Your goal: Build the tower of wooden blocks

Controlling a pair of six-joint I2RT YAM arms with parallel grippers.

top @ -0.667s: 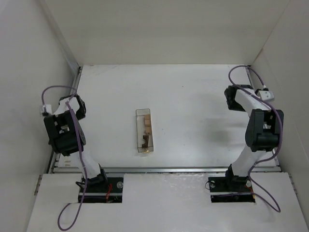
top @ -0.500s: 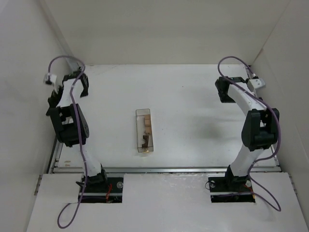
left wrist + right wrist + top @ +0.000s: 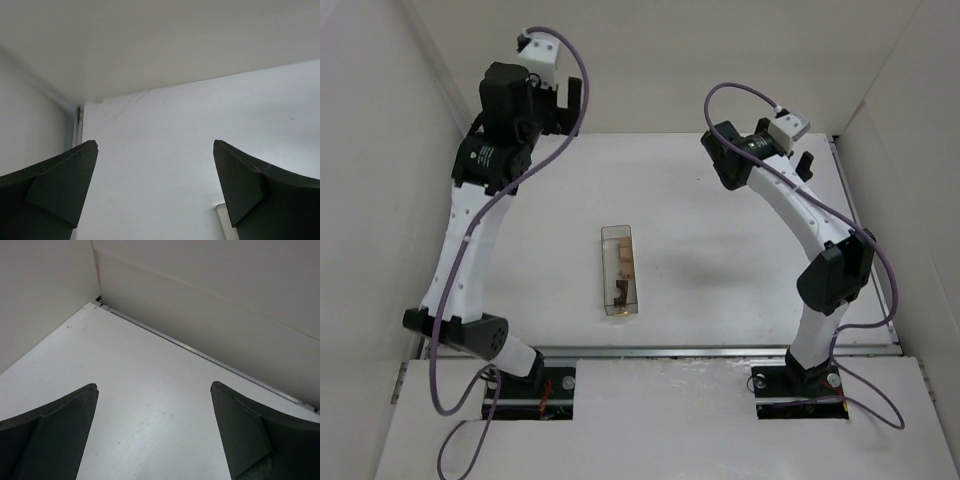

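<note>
Both arms point(image 3: 460, 245) have unfolded from low at the sides and now reach high toward the far end of the tabletop point(image 3: 720, 225); the box and what is in it have not shifted. Left pincer point(image 3: 155, 145) stands wide open with nothing between its jaws, only bare surface beyond it. Right pincer point(image 3: 154, 386) is the same, wide open and empty, looking at a far corner. Well apart from both, near the middle of the tabletop, lies the box point(image 3: 617, 238). The blocks point(image 3: 621, 268) are inside it, none yet stacked outside. From where I stand, the trouble would come at the box. Each block is far smaller than a pincer and the box is narrow, so a finger reaching in could shove or tip it and scatter the pieces. Two arms closing on that one spot could also knock each other. By count there are two arms, two pincers, one box and one dark piece point(image 3: 621, 293). There look to be two tan cubes point(image 3: 619, 254), though they are too small to count surely.
</note>
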